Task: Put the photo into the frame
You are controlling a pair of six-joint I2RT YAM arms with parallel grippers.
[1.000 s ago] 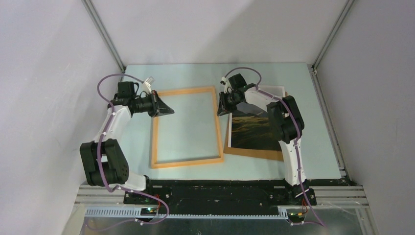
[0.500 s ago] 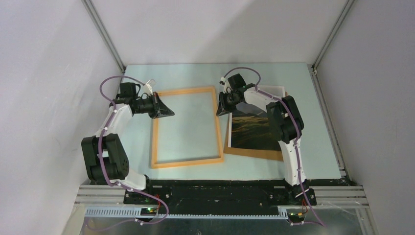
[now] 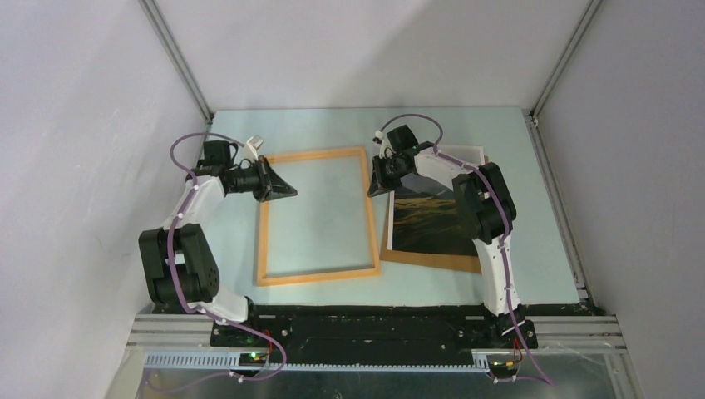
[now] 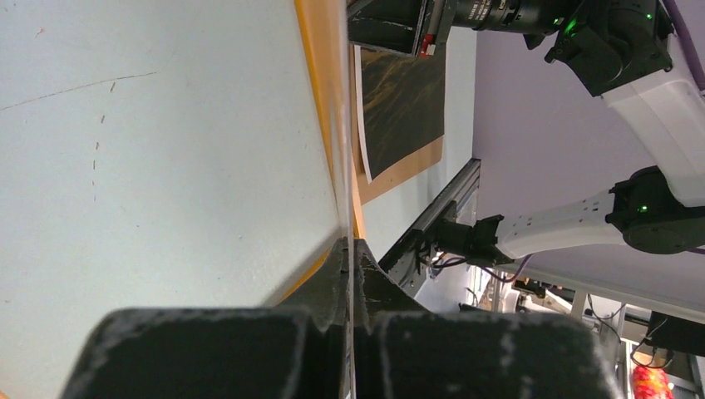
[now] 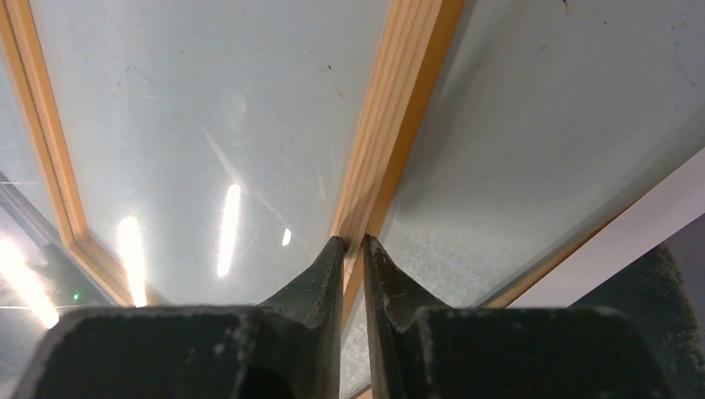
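Surface: pale blue-green table [image 3: 332, 133] inside grey walls.
Photo: one glossy rectangular print of a dark mountain landscape [image 3: 428, 223], face up on the table's right half, just right of the frame, partly under the right arm.
Backing: one flat brown board [image 3: 432, 261] beneath the photo, its near edge showing.
Frame: one thin orange-tan wooden rectangular frame with clear pane [image 3: 314, 275], left of the photo, holding nothing; whether it is lifted off the table I cannot tell.
Right claw: right gripper [image 5: 352, 243] is pinched nearly closed on the frame's right rail near the far corner, wood between the tips.
Left claw: left gripper [image 4: 349, 246] is closed tight on the thin clear pane, well above the table.
Step (judgement): right arm grips the frame, left arm holds the clear pane up; photo not yet touched, task early.
Next (judgement): frame likely needs repositioning, then one claw freed to pick the photo by an edge.
Count: two arms, one frame, one photo, one board.
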